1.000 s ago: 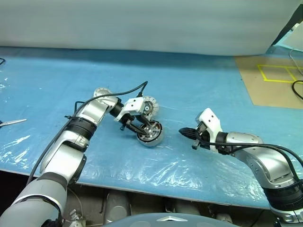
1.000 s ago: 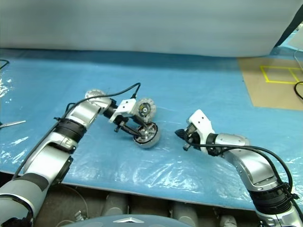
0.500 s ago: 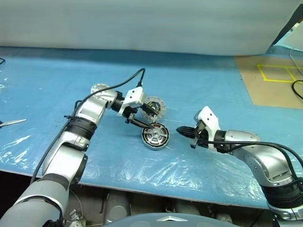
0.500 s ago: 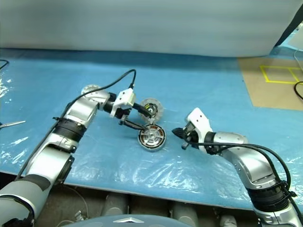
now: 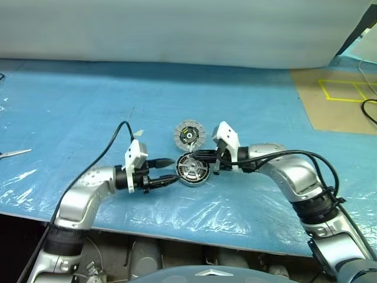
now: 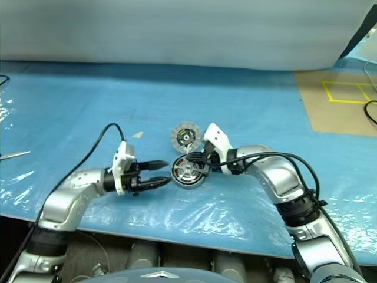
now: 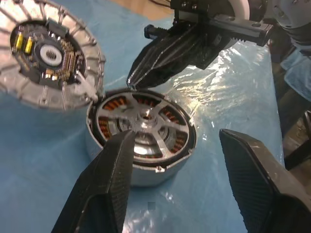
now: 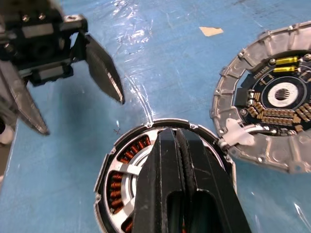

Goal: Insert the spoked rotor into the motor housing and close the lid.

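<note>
motor housing [image 5: 192, 170] upright, opening facing up.

Blue-sheeted table [image 5: 70, 100] bears motor housing [image 5: 192, 169], lid [image 5: 189, 135]

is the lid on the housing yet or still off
Off. The lid lies flat on the table beside the motor housing, segmented face up; the housing's windings and spoked rotor show uncovered.

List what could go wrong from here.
1. The shut right gripper sits at the rim of the motor housing, over the spoked rotor already inside; pressing off-centre could tilt or jam it.
2. The lid lies face up right beside the housing, apparently joined by a white tab; pushing the housing may drag it.
3. The open left gripper is close by, so the two grippers could collide.
</note>
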Tool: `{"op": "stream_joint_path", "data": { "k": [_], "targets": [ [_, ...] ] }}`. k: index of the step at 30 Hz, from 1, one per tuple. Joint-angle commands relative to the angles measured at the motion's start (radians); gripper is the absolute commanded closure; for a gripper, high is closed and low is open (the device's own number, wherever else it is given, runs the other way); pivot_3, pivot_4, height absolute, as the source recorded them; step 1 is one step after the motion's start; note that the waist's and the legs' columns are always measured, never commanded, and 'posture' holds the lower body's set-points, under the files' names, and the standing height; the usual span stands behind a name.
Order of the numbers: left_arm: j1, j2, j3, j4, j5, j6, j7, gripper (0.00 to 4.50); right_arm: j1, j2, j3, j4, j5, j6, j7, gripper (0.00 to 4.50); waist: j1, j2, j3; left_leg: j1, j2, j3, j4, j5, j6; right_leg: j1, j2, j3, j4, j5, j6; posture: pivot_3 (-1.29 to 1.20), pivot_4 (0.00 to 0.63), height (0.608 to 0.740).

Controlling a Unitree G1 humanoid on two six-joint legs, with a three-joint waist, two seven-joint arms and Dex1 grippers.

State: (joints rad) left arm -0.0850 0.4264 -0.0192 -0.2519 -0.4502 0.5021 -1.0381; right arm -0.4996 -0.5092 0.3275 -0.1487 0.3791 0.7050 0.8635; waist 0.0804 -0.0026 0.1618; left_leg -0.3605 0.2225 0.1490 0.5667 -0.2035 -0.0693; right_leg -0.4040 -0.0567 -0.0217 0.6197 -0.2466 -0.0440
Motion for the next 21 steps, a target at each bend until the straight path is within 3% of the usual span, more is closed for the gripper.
{"op": "stream_joint_path", "data": {
  "k": [1, 10, 14, 21],
  "targets": [
    [0.026, -0.008, 0.041, -0.065, -0.029, 0.000, 0.081, 1.59, -0.023, 0.016, 0.003, 0.054, -0.021, -0.049, 0.036, 4.50, 0.000, 0.000, 0.000, 0.000, 0.000, 0.000, 0.000, 0.000, 0.000, 0.000, 0.000, 0.000, 0.000, 0.000, 0.000, 0.00, 0.150, 0.740],
    [0.014, 0.007, 0.034, -0.041, -0.012, -0.041, 0.142, 1.59, 0.052, 0.009, 0.148, 0.175, -0.198, -0.193, 0.081, 4.50, -0.012, -0.001, -0.001, 0.003, 0.000, 0.000, -0.001, 0.000, 0.000, 0.003, 0.000, 0.000, 0.000, 0.000, 0.000, 0.00, 0.150, 0.740],
    [-0.014, 0.017, 0.036, -0.006, -0.015, -0.054, 0.140, 1.59, 0.054, 0.026, 0.103, 0.163, -0.190, -0.191, 0.070, 4.50, -0.012, -0.001, -0.002, 0.011, 0.000, 0.002, -0.002, 0.000, 0.000, 0.009, 0.000, 0.002, -0.001, 0.000, 0.000, 0.00, 0.150, 0.740],
    [-0.048, 0.007, 0.031, 0.029, -0.026, -0.072, 0.132, 1.59, 0.025, 0.088, -0.022, 0.083, -0.091, -0.118, 0.047, 4.50, -0.012, 0.000, -0.002, 0.010, 0.000, 0.002, -0.001, 0.000, 0.001, 0.007, 0.001, 0.002, -0.001, 0.000, 0.000, 0.00, 0.150, 0.740]
  ]
}}
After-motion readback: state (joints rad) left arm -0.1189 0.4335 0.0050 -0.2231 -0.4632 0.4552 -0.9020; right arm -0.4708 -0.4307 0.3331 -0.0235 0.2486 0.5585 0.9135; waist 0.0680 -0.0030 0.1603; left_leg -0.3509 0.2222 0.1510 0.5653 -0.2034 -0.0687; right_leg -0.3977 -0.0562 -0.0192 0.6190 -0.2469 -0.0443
